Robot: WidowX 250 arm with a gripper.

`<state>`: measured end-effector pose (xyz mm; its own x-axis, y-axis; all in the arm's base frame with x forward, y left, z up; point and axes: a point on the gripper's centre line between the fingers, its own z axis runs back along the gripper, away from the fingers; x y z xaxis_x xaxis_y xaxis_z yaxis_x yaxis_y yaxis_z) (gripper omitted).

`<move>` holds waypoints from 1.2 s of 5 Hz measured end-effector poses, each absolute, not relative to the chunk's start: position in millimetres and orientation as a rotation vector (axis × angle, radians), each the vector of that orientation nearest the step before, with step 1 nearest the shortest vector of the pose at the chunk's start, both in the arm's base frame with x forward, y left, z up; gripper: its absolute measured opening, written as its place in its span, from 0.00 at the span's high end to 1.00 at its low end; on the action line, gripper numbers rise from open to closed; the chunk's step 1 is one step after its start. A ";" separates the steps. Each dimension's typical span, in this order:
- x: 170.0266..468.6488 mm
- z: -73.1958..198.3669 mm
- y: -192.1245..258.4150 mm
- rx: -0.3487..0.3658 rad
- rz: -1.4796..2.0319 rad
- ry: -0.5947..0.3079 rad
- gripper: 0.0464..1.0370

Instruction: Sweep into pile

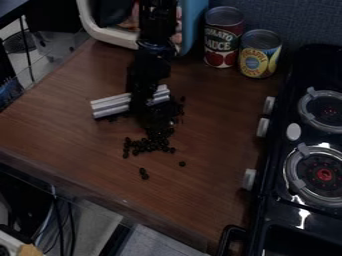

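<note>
Stove nearest cam; black beads L of it on tabletop, some stray. Tool at silver bar, also L of stove; opening/hold: can't tell. Quick sweep might scatter beads.

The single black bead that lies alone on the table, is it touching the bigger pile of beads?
Apart. The camera view shows bare wood of the table all around the single bead, between it and the pile.

Dim light lies over the counter, deep shadow at upper left. White glare spots the stove, lower right.
</note>
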<state>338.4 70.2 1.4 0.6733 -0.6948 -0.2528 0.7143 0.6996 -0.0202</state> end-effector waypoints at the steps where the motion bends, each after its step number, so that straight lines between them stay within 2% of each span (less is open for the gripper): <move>1: 330.9 1.3 57.4 0.096 -0.821 0.242 0.66; 4: 309.4 1.3 27.2 0.117 -0.896 0.231 0.66; 6: 314.8 7.4 35.1 0.106 -0.847 0.224 0.66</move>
<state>314.8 35.1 7.4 0.6404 -0.7301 -0.2385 0.7524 0.6587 0.0040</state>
